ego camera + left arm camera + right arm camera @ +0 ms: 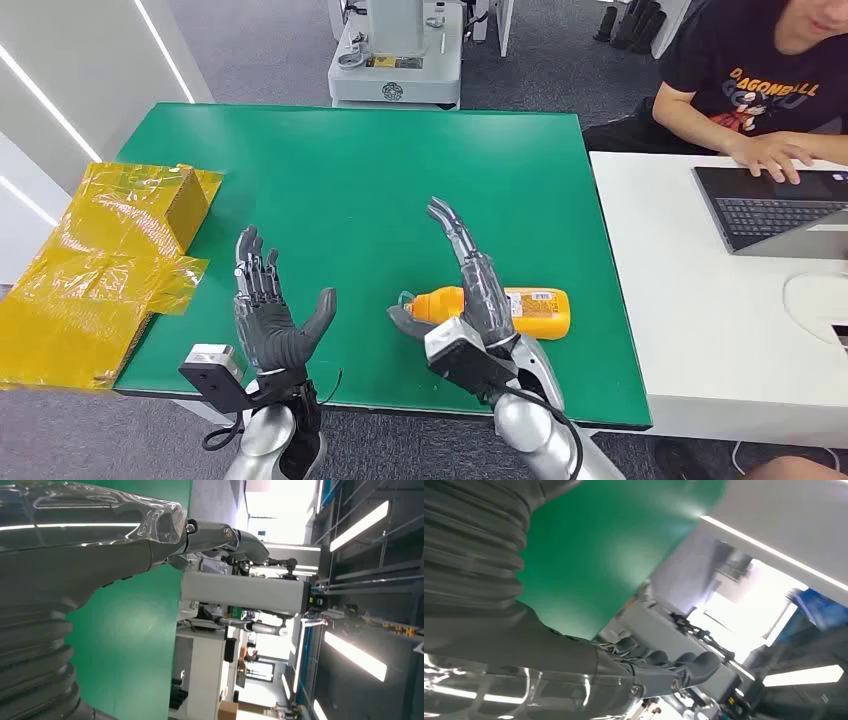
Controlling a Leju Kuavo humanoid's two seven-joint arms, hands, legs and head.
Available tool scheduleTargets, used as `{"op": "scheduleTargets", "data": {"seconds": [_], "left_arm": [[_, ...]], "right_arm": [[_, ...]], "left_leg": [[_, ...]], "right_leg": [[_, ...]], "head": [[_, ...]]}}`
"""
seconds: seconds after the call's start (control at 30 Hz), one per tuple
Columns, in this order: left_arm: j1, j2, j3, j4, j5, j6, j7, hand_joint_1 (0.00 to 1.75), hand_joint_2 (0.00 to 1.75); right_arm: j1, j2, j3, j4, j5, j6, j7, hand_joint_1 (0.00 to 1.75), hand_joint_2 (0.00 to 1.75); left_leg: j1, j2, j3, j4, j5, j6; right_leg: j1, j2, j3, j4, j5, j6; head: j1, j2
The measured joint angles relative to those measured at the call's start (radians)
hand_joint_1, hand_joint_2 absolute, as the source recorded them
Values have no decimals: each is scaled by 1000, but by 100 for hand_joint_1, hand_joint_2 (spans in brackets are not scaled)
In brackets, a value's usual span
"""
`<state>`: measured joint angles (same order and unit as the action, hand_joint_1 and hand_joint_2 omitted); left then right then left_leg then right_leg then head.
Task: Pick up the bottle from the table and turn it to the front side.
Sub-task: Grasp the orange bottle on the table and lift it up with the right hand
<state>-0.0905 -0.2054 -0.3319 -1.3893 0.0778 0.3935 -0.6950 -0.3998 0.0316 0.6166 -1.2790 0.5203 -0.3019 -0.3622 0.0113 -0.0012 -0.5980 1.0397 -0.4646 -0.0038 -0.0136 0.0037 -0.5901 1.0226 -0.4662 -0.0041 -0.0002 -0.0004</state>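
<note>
- The orange bottle [510, 312] lies on its side on the green bench [400, 180], near the front edge and toward the right side of the green surface. Its cap end points to the left, and a label with small print faces up near the other end.
- The right hand [470, 300] is raised above the bench, just in front of the bottle and partly covering its left part in the head view. Its fingers [452, 228] are stretched up and apart from the thumb, so the hand is open and holds nothing. I cannot tell if the thumb touches the bottle.
- The left hand [268, 315] stands upright over the front edge of the bench, well apart from the bottle. The palm is turned to the right, the fingers are spread and the hand is empty.
- In the left wrist view, the left hand [100, 540] shows over the green surface with nothing in it. In the right wrist view, the right hand [574, 675] shows the same.
- A box wrapped in yellow tape [110, 270] lies at the left edge of the bench, partly beyond it.
- A white desk [690, 300] stands beside the bench on the right. A person in a black shirt [760, 90] sits there with one hand on a laptop [770, 210].
- A white machine base [395, 60] stands on the floor behind the bench.
</note>
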Motion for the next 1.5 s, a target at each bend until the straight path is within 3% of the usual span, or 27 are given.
{"op": "scheduleTargets", "data": {"seconds": [0.23,0.33,0.5,0.7,0.87,1.17,1.33,1.5], "left_arm": [[-1,-1,0,9,-1,-6,0,0,175],[-4,-1,0,14,1,-7,-2,0,175],[-21,1,0,21,31,-6,-5,0,175],[-24,4,0,21,49,-25,-5,0,175],[-34,8,0,21,63,-29,-5,0,175],[-35,10,0,21,77,-23,-5,0,175],[-35,10,0,21,81,-24,-5,0,175],[-28,10,0,21,81,-26,-5,0,175]], "right_arm": [[-67,-25,-12,60,40,31,18,0,175],[-106,-34,-4,89,89,85,65,0,175],[-287,-48,60,228,161,314,110,0,175],[-503,-87,193,428,162,611,69,0,175],[-600,-145,324,502,133,762,48,0,175],[-703,-204,506,526,18,896,49,0,175],[-738,-242,618,506,-66,918,80,0,175],[-739,-323,718,451,-139,913,127,0,175]], "left_leg": [[0,0,0,0,0,0],[0,0,-1,0,0,0],[0,0,-1,0,2,-1],[0,-2,-1,1,4,0],[0,-3,-2,1,3,0],[0,-3,-2,1,3,1],[0,-3,-2,1,3,0],[0,-3,-2,1,3,1]], "right_leg": [[0,0,0,0,0,0],[0,0,-1,0,0,0],[0,0,-1,1,1,0],[0,-2,-1,1,2,1],[0,-2,-1,0,2,1],[0,-2,-1,0,2,1],[0,-2,-1,0,2,1],[0,-2,-1,0,2,1]], "head": [[0,0],[0,0],[0,0],[0,0],[0,0],[0,0],[0,0],[0,0]]}}
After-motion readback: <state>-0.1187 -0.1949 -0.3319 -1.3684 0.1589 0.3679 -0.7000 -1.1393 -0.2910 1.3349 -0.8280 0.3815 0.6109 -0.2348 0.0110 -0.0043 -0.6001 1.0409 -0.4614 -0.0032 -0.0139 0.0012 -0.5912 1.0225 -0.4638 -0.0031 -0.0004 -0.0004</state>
